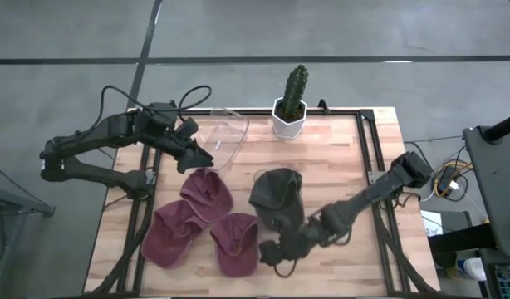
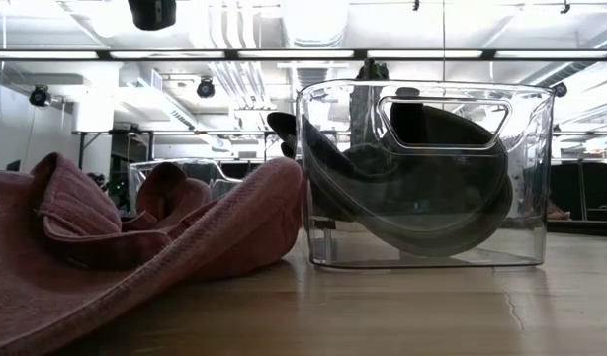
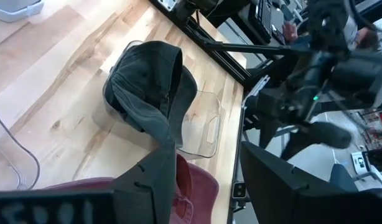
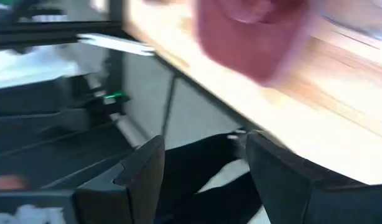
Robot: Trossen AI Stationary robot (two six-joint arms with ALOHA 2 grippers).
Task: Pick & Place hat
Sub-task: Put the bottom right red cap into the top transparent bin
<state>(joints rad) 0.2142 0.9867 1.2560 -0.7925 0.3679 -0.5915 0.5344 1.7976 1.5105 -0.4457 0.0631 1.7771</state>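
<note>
A dark grey hat (image 1: 277, 198) lies in a clear bin (image 2: 422, 247) at mid-table and drapes over the bin's rim (image 3: 150, 81). Three maroon hats lie flat on the wood to its left: one farther back (image 1: 207, 191), two near the front (image 1: 172, 232) (image 1: 236, 242). My left gripper (image 1: 203, 156) is open above the far edge of the rear maroon hat (image 3: 197, 186). My right gripper (image 1: 270, 256) is open and empty, raised well above the wood beside the front maroon hat (image 4: 253, 37), close to the table's near edge.
A second clear bin (image 1: 226, 137) stands empty at the far left, just beyond my left gripper. A cactus in a white pot (image 1: 290, 108) sits at the far edge. Bare wood (image 1: 355, 166) lies right of the dark hat. A black frame rail (image 1: 380, 166) borders the table's right side.
</note>
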